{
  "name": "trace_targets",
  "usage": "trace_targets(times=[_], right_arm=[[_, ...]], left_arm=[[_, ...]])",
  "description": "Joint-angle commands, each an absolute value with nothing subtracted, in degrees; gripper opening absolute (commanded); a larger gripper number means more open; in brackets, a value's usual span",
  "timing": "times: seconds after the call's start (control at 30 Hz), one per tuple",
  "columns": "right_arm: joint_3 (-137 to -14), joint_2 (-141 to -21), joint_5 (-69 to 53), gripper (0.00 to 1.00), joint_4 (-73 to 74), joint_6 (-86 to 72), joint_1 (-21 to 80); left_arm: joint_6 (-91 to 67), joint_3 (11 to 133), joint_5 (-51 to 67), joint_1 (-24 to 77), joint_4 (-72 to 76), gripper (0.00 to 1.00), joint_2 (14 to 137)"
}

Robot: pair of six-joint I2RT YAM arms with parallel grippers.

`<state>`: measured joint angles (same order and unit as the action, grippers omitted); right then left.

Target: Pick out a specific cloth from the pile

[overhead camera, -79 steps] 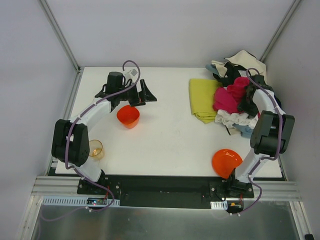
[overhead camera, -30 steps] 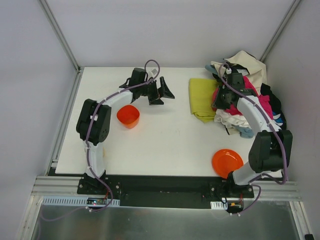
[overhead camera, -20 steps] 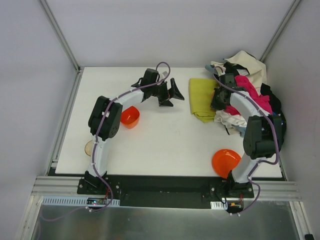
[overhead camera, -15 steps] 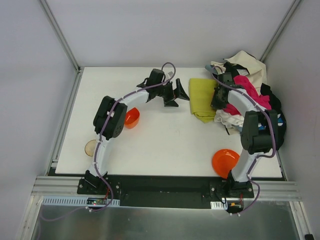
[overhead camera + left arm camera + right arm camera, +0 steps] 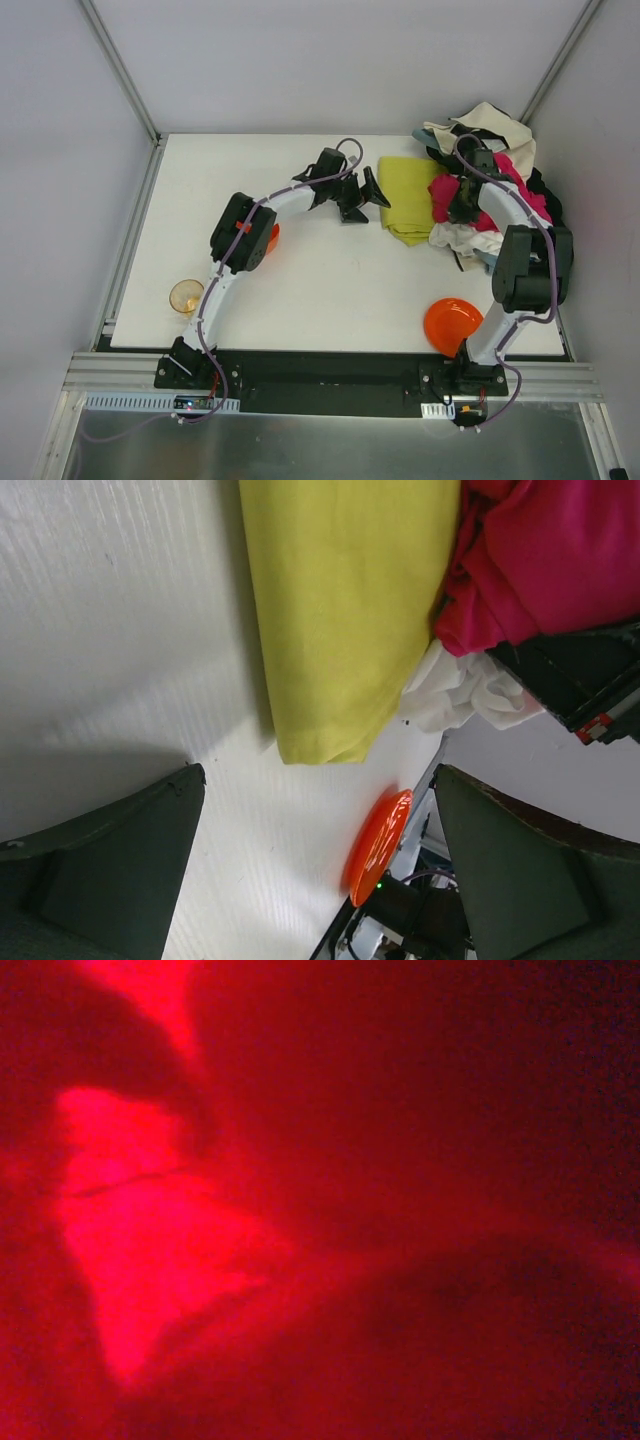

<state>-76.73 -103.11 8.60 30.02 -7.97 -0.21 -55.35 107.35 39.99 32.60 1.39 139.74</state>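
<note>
On the near part of the white table (image 5: 330,280) sit an orange plate (image 5: 452,325) to the right and a small amber cup (image 5: 186,296) to the left. Farther in, the left gripper (image 5: 366,198) hovers with its jaws spread wide, just beside the left edge of the cloth (image 5: 408,195). The cloth lies flat on the table, its right side tucked under the pile (image 5: 490,125). The right gripper (image 5: 462,203) is down in the pile's magenta cloth (image 5: 560,550), jaws pressed together (red fabric fills its wrist view, so I cannot tell whether any is pinched).
</note>
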Motion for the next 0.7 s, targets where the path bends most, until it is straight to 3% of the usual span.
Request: trace_targets(times=[0.0, 0.67], right_arm=[[-73.22, -98.44, 13.88, 0.01, 31.9, -10.89, -4.74], [-68.64, -96.24, 7.39, 0.01, 29.44, -13.1, -8.88]], left_arm=[[-57.74, 111.27, 38.94, 32.78, 2.29, 0.96, 141.24], [-63.63, 121.28, 37.44, 35.42, 2.29, 0.84, 150.73]])
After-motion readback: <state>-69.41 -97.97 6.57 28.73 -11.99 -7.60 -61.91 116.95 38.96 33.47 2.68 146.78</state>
